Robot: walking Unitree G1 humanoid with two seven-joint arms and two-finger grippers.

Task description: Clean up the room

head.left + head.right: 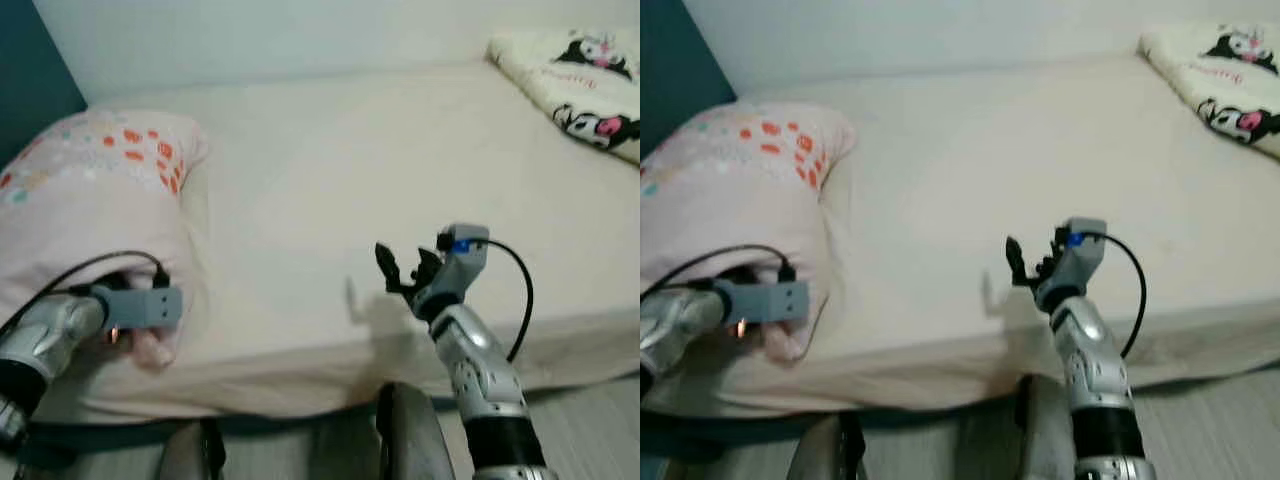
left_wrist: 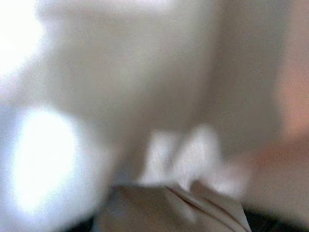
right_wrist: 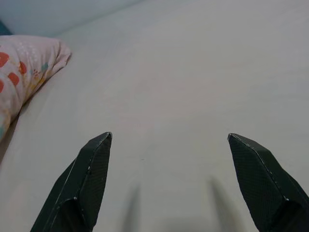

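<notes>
Nearest the head camera, at 6 o'clock, the robot's own dark body parts show blurred against the foot of the bed (image 1: 330, 200), whose cream sheet spreads from the near edge up toward the pale wall at 12 o'clock. The right gripper (image 3: 169, 145) is raised over the sheet just right of centre, its two black fingers (image 3: 91, 179) spread wide with bare sheet between them and nothing held. At 9 o'clock lies the pink pillow (image 1: 100, 190), dotted with orange and pale marks, bunched at the bed's left end beside a dark teal wall. The left gripper (image 1: 135, 335) is pressed into the pillow's lower corner at 8 o'clock, its tips buried in the pink fabric; its wrist view is a blur of pale cloth, so I cannot tell how its fingers stand. At 2 o'clock a folded cartoon-print blanket (image 1: 580, 85) rests on the bed's far right corner.
</notes>
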